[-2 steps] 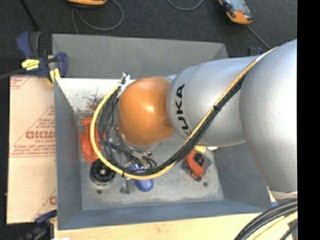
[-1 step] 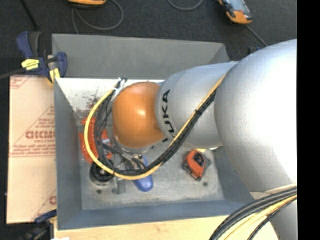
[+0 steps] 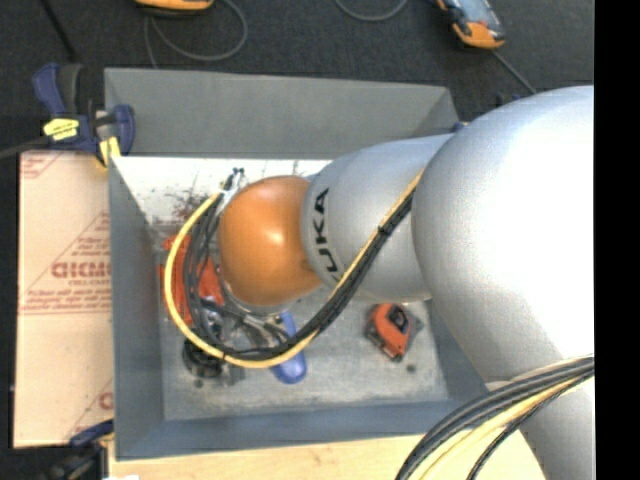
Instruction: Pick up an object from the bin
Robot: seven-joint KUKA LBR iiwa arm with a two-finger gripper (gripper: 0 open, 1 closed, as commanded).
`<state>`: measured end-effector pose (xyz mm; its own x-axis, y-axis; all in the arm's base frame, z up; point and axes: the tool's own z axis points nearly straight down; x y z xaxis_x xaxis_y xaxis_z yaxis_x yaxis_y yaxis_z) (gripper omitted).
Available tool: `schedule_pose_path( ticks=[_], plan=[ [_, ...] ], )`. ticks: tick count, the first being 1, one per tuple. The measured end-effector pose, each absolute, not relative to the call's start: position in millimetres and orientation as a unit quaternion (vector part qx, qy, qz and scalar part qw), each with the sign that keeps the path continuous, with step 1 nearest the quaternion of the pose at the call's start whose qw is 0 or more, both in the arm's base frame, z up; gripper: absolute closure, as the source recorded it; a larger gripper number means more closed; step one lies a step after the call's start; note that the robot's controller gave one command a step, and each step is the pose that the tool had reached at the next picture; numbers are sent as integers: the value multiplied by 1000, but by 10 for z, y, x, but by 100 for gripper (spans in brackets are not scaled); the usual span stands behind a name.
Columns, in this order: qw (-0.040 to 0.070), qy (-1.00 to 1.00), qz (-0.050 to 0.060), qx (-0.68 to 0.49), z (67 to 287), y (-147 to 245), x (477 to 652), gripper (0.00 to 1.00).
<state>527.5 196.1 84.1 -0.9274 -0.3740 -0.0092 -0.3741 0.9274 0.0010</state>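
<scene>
Three loose things ring the gripper, low at the lower-left of the bin. A blue piece lies just right of it, a red-orange thing up-left, and an orange-black tool well right. The wrist hides the tip, so open or closed cannot be told; likely target is the blue piece.

A small blue piece, rounded at its near end, lies on the floor of the bin close to the front wall, with its upper part hidden. To its right, well apart, a small orange-and-black thing lies tilted on the floor. A red-orange thing lies near the left wall, mostly hidden, its kind unclear.
</scene>
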Motion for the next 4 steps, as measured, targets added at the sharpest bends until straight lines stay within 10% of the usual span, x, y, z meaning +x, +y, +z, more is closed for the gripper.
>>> schedule_pose_path(
  ticks=[1, 2, 4],
  plan=[
    [4, 982, 1, -190, 841, 1961, 5275, 100],
    [1, 985, 1, -172, 1738, 1898, 5495, 100],
    [-3, 986, 0, -166, 2134, 1882, 5560, 100]
  ],
)
